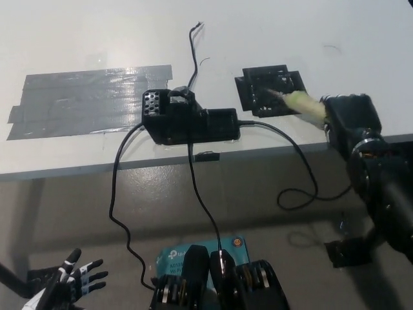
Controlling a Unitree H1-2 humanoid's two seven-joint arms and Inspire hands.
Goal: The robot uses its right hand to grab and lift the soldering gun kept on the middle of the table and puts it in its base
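White lettering on the teal box [193, 250] below the table edge is too blurred to read.
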